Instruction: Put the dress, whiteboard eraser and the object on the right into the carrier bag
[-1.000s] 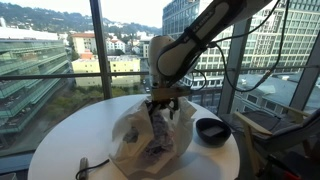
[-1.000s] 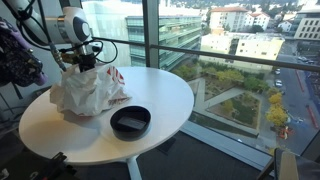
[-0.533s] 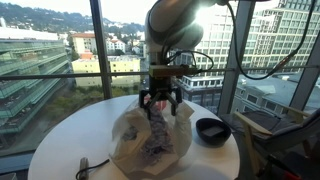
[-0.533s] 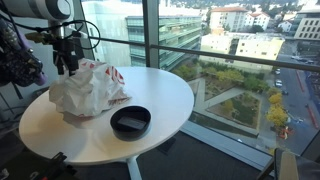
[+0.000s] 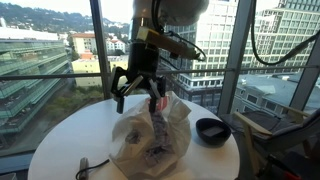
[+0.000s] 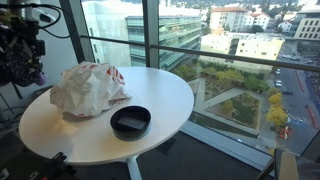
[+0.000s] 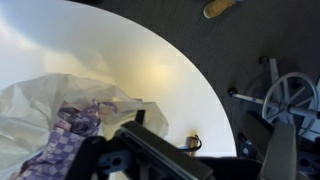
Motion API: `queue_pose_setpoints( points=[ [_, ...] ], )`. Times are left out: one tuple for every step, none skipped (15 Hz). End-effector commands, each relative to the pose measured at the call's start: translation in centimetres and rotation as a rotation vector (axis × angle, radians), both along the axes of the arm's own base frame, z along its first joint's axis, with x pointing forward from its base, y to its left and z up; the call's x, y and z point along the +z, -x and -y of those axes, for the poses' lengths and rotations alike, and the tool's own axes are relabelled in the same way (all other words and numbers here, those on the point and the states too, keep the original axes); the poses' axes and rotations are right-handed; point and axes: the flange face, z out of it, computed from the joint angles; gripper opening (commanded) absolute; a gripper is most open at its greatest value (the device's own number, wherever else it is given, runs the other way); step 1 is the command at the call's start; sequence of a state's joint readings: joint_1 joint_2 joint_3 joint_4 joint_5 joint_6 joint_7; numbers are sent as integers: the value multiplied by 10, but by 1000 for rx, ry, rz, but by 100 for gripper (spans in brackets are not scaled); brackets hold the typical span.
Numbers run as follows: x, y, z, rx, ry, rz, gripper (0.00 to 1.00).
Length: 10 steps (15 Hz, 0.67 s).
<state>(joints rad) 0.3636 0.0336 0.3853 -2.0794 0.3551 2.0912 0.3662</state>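
Pincer risen above carrier bag; bowl beside.

White bag, purple checked dress

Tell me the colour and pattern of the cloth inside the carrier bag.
Purple and white, in a check-like pattern; the wrist view shows the cloth best.

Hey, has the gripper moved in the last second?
Yes. The gripper has lifted clear of the carrier bag and swung left in an exterior view, farther from the black bowl.
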Motion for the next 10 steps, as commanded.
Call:
queue_pose_setpoints(
  points=[
    [-15, 16, -47, 131, 5, 110, 100],
    [-26, 18, -61, 159, 33, 149, 100],
    [-37, 18, -71, 170, 57, 182, 100],
    [-49, 15, -80, 165, 96, 214, 100],
    [-62, 8, -87, 142, 136, 254, 100],
    [-74, 2, -93, 121, 178, 283, 100],
    [-87, -8, -98, 81, 218, 319, 100],
    [-98, -16, -102, 40, 252, 340, 100],
    [-108, -26, -105, -24, 288, 345, 100],
    [-118, -36, -109, -78, 311, 346, 100]
  ],
)
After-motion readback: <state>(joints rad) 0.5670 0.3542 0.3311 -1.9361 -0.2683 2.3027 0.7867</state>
